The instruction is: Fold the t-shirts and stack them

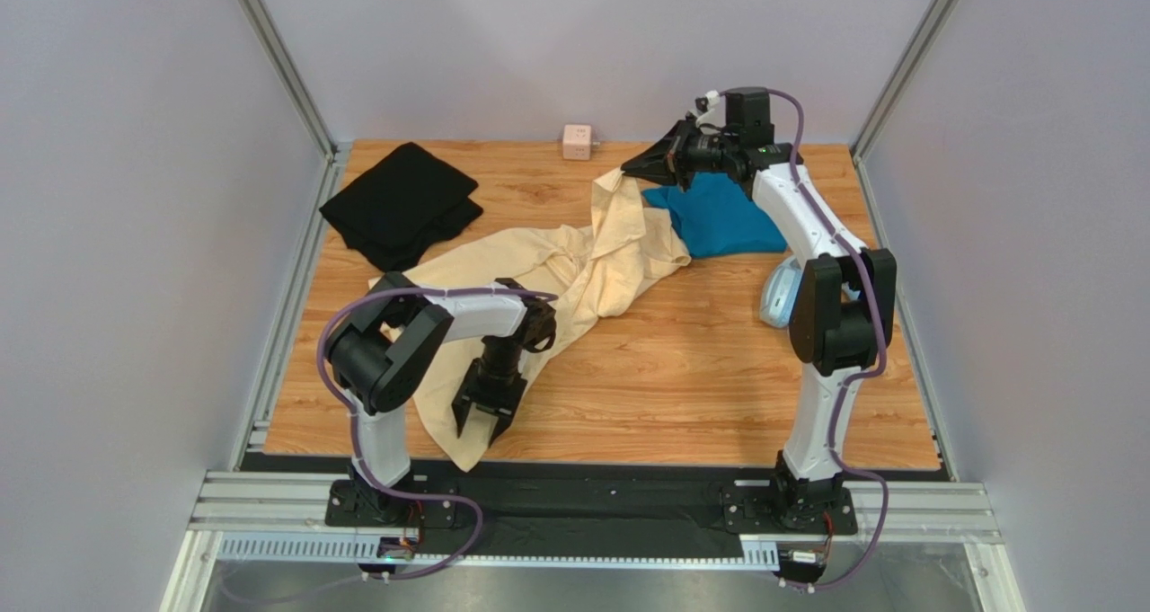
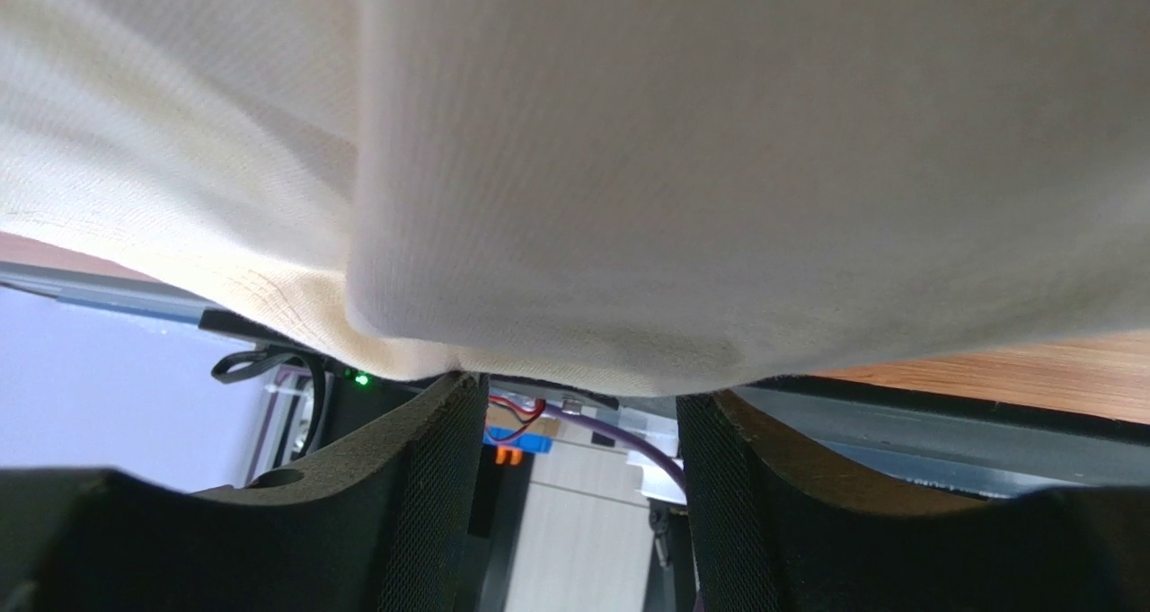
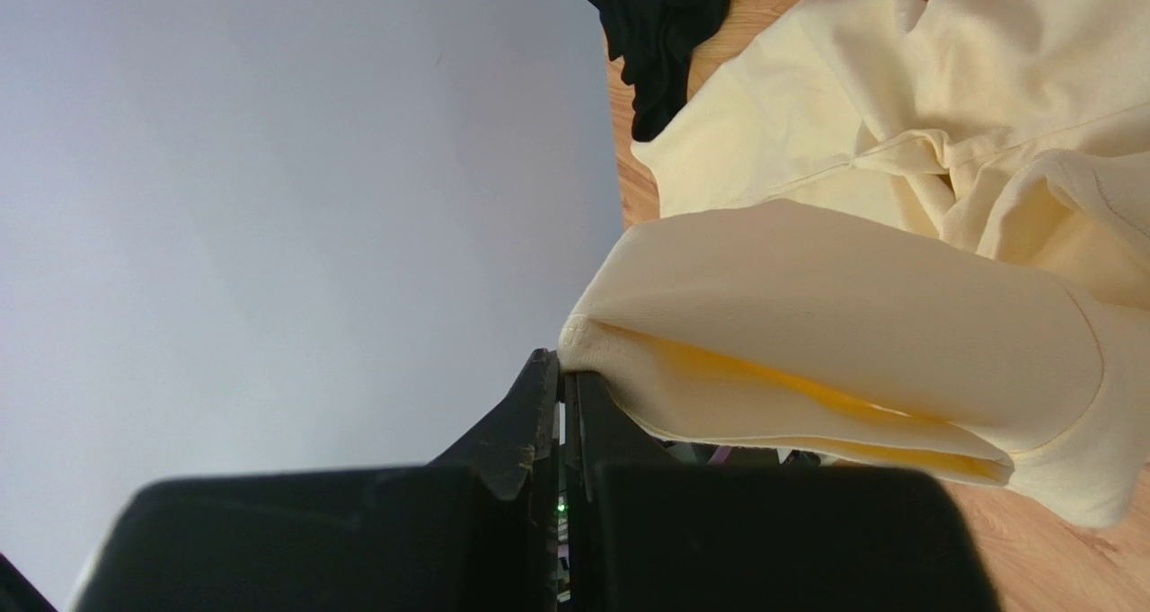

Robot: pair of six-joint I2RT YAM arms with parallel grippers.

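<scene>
The cream-yellow t-shirt [image 1: 594, 268] lies crumpled in a diagonal band from the near left to the far middle of the table. My right gripper [image 1: 632, 170] is shut on its far corner and holds that corner raised; in the right wrist view the cloth [image 3: 837, 316] is pinched at the closed tips [image 3: 564, 365]. My left gripper [image 1: 486, 414] is open at the shirt's near edge. In the left wrist view the cream cloth [image 2: 675, 167] drapes just past the fingertips [image 2: 429, 423], with nothing between them. The black t-shirt [image 1: 401, 205] lies folded far left. The teal t-shirt [image 1: 718, 217] lies far right.
Light-blue headphones [image 1: 779, 293] rest by the right arm's upright link. A small pink cube [image 1: 578, 142] sits at the table's far edge. Grey walls enclose the wooden table [image 1: 702, 383] on three sides. The black base rail [image 1: 594, 484] runs along the near edge.
</scene>
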